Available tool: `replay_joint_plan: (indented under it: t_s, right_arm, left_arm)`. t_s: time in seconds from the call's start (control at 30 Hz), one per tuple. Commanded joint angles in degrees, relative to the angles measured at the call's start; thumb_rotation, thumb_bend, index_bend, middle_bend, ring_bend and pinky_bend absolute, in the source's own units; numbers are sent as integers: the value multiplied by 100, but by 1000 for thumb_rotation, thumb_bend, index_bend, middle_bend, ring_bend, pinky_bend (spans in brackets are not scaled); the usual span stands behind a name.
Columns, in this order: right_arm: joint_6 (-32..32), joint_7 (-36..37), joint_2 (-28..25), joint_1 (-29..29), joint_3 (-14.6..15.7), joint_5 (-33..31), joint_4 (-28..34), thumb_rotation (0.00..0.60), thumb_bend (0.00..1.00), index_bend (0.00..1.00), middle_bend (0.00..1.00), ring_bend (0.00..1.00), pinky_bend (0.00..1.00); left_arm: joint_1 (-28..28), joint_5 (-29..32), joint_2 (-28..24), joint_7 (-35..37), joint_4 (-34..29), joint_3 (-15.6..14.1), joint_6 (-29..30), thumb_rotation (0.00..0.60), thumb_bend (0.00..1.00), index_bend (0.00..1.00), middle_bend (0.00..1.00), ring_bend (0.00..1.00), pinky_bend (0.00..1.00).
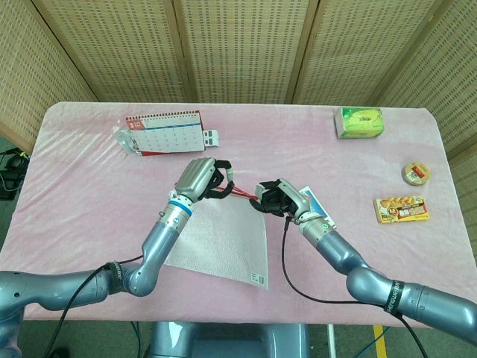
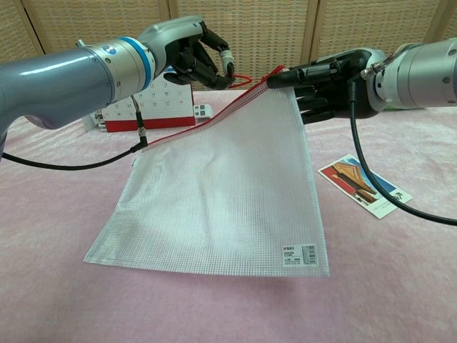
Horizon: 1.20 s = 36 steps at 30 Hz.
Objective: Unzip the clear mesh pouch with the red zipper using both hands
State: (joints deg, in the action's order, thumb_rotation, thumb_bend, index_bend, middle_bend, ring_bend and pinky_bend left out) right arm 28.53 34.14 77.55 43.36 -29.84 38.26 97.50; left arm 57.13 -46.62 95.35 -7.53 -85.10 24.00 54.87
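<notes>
The clear mesh pouch hangs tilted, its red zipper edge lifted off the pink table and its lower edge just above the cloth. My left hand pinches the red pull cord of the zipper, drawn left of the top right corner. My right hand grips that top right corner, holding it up. A short stretch of the zipper beside the corner looks parted.
A desk calendar stands behind the pouch at the back left. A postcard lies right of the pouch. A green pack, a small round tin and a snack packet sit toward the table's right side.
</notes>
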Motion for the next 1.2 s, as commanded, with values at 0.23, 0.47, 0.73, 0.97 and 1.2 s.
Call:
replay_joint_plan:
  t_s: [0.23, 0.47, 0.73, 0.97, 1.2]
  right_arm:
    - [-120, 340, -170, -188, -257, 159, -10, 600, 771, 729, 974, 960, 1000]
    - [-196, 524, -329, -310, -378, 266, -78, 600, 771, 729, 974, 961, 1000]
    - [-188, 711, -441, -435, -470, 325, -155, 600, 771, 729, 974, 961, 1000]
    - [-187, 818, -497, -495, -504, 338, -231, 600, 771, 729, 974, 961, 1000]
    - [-154, 886, -504, -524, -499, 329, -306, 600, 771, 729, 974, 961, 1000]
  left_arm:
    - [-135, 84, -232, 69, 174, -49, -117, 600, 784, 883, 987, 928, 1000]
    - [-338, 140, -529, 159, 397, -119, -194, 600, 783, 883, 987, 928, 1000]
    - [-603, 100, -851, 448, 676, -159, -317, 600, 785, 883, 987, 928, 1000]
    - [-775, 119, -1122, 649, 793, -198, -533, 600, 785, 883, 987, 928, 1000]
    - [-886, 196, -1355, 753, 887, -241, -743, 600, 784, 883, 987, 928, 1000]
